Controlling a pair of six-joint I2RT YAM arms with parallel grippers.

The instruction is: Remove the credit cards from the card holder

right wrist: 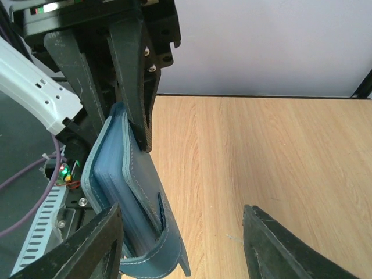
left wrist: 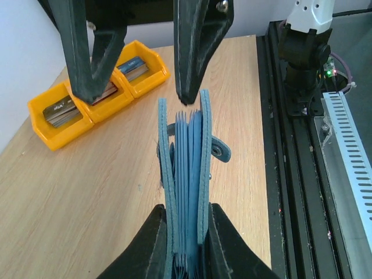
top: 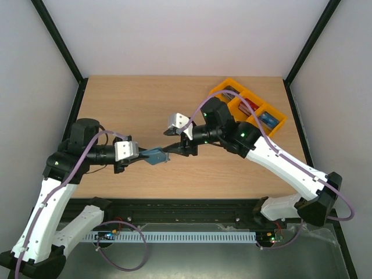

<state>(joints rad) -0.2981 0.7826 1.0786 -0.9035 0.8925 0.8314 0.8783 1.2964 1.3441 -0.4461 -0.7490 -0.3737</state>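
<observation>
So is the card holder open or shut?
Slightly open: the card holder, clamped in the left pincer, has its covers parted, inner leaves showing between.

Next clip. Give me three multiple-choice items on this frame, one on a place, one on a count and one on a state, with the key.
1. Where on the table does the orange tray sit?
A) near left corner
B) centre
C) far right corner

2. How many compartments does the orange tray have?
A) three
B) two
C) five

3. What is the state of the card holder?
A) lying flat on the table
B) clamped on edge in the jaws of the left gripper
C) resting inside the orange tray

Key:
1 C: the top external view shows it by the far right corner.
2 A: two dividers split it into three bins in a row.
3 B: the left wrist view shows the jaws pressing on both covers, with its leaves pointing away.
</observation>
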